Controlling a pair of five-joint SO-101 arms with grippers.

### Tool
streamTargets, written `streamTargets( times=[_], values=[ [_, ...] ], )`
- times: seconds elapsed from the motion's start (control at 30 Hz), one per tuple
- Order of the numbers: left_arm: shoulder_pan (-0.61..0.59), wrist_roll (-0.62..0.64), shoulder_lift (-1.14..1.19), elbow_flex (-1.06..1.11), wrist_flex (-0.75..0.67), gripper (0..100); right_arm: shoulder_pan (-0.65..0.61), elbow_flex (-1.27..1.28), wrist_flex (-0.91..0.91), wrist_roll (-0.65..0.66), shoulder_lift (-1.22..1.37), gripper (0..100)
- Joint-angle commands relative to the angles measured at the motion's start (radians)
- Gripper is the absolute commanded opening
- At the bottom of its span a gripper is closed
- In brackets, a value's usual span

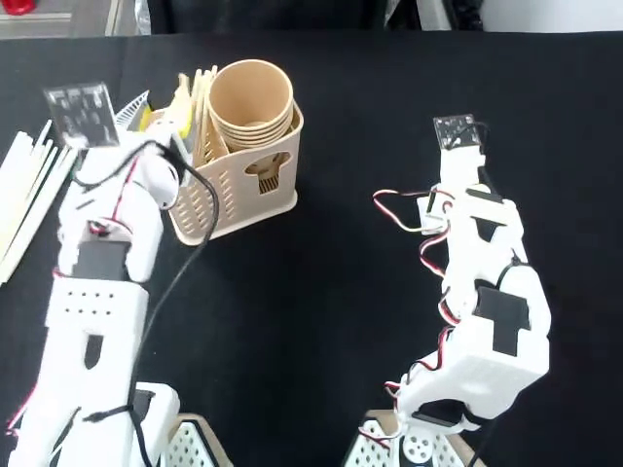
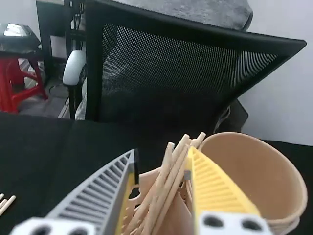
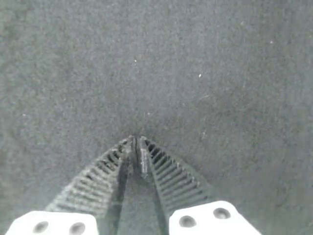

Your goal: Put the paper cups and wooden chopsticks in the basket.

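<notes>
Seen from above, a black cloth table surface [image 1: 321, 292] fills most of the view. At its far left, loose pale wooden chopsticks [image 1: 27, 180] lie flat in a loose fan. Next comes the white left arm, whose left gripper [image 2: 161, 152] hangs over the near compartment of the beige slotted plastic basket [image 1: 243, 190]. Its jaws stand parted. A bundle of wooden chopsticks [image 2: 164, 183] stands in that compartment between them, leaning on the yellow finger [image 2: 215, 191] with a gap on the grey side. The other compartment holds a stack of tan paper cups [image 1: 251, 97]. Well to the right, the right gripper [image 3: 136, 154] points down at bare cloth, its tips pressed together around nothing. Behind the table are a black mesh office chair [image 2: 195, 63], a red stool [image 2: 19, 83] and a pale wall [image 2: 288, 78].
</notes>
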Motion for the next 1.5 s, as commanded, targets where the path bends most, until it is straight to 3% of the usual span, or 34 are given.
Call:
streamTargets(
  times=[0.0,0.2,0.37,0.53,0.7,0.9,1.2,1.3,1.47],
  values=[
    [-0.004,0.0,0.009,-0.314,0.373,20,0.002,-0.004,0.0,0.009,-0.056,1.4],
    [-0.194,-0.068,0.175,-0.743,0.879,20,0.002,-0.004,0.0,0.009,-0.056,1.4],
    [-0.377,-0.293,0.433,-0.941,1.077,20,0.002,-0.004,0.0,0.009,-0.056,1.4],
    [-0.519,-0.427,0.694,-1.038,1.089,20,0.002,-0.004,0.0,0.009,-0.056,1.4],
    [-0.581,-0.545,1.002,-1.221,1.089,20,0.002,-0.004,0.0,0.009,-0.056,1.4],
    [-0.602,-0.641,1.432,-1.6,1.142,20,0.002,-0.004,0.0,0.009,-0.056,1.4],
    [-0.674,-0.666,1.895,-2.233,1.162,20,0.002,-0.004,0.0,0.009,-0.056,1.4],
    [-0.67,-0.707,1.962,-2.279,1.149,20,0.002,-0.004,0.0,0.009,-0.056,1.4],
    [-0.676,-0.671,2.008,-2.161,0.988,20,0.002,0.007,-0.003,0.009,-0.059,1.4]
  ],
)
